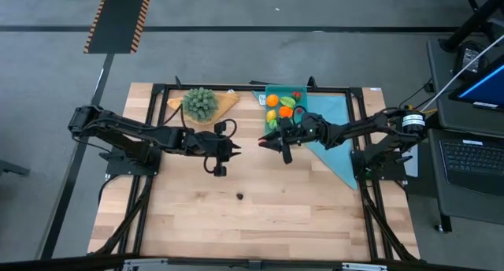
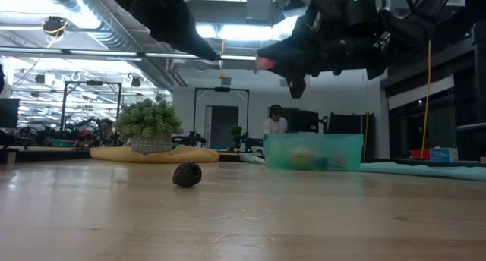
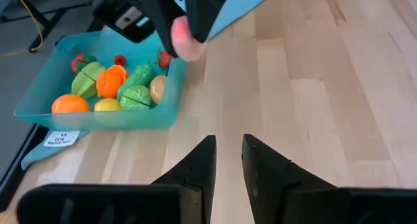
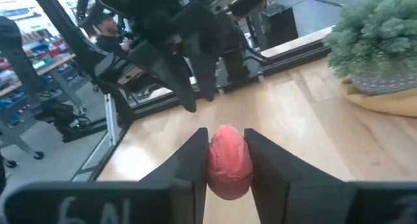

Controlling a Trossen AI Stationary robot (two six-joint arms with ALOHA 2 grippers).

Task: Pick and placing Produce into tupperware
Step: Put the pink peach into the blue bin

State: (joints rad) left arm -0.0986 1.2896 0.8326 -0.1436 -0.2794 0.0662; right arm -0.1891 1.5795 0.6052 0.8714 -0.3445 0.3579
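Right gripper (image 4: 228, 160), raised just beside the tupperware (image 1: 277, 94) at the desk's far edge, clenches a pink piece (image 4: 229, 160). Best carry it fully over the rim before releasing. Left gripper (image 3: 227, 160) waits mid-desk, fingers slightly parted, empty

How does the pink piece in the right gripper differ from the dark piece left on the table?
The pink piece is smooth, rounded and pale red-pink; the dark piece is near-black with a bumpy surface. The pink piece is held above the table in the right gripper, near the tupperware; the dark piece lies alone on the bare table, untouched. Neither is in the tupperware yet.
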